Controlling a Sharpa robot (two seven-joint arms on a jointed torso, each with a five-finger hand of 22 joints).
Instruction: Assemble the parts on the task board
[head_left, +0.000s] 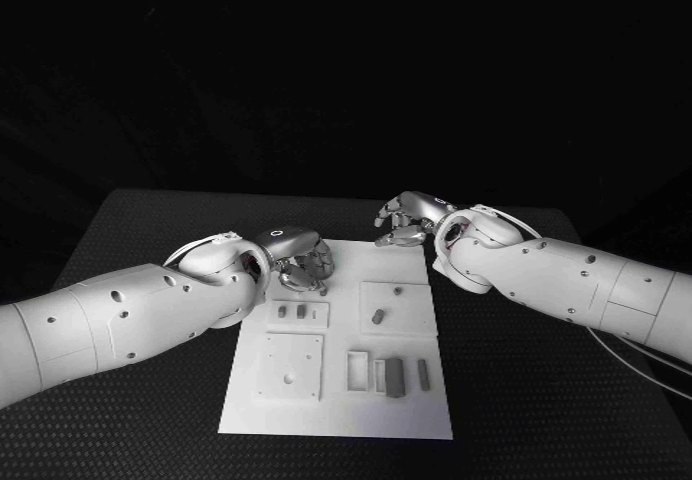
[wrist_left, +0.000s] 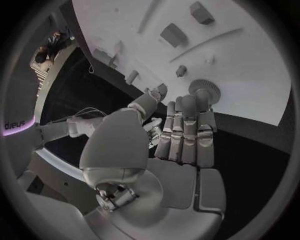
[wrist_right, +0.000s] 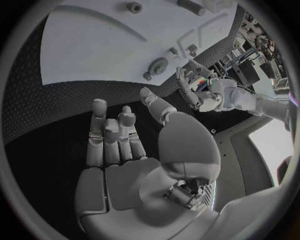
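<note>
The board (head_left: 339, 420) lies flat in the middle of the black counter (head_left: 130, 400), its long side running away from the robot. All positions below are given relative to the board.

At the near end, a raised square plate (head_left: 290, 366) sits on the left side. Just right of it are a slot (head_left: 356, 368) and upright grey parts (head_left: 395, 378). Farther in, two small parts (head_left: 293, 312) stand in a left panel, and one part (head_left: 378, 316) stands in a right panel.

The left robot hand (head_left: 296, 262) is over the far left edge, fingers curled down together. In the left wrist view the fingertips (wrist_left: 187, 102) are at a round ribbed part (wrist_left: 204, 89); whether they grip it cannot be told.

The right robot hand (head_left: 408, 220) hovers over the far end, fingers apart and holding nothing.
</note>
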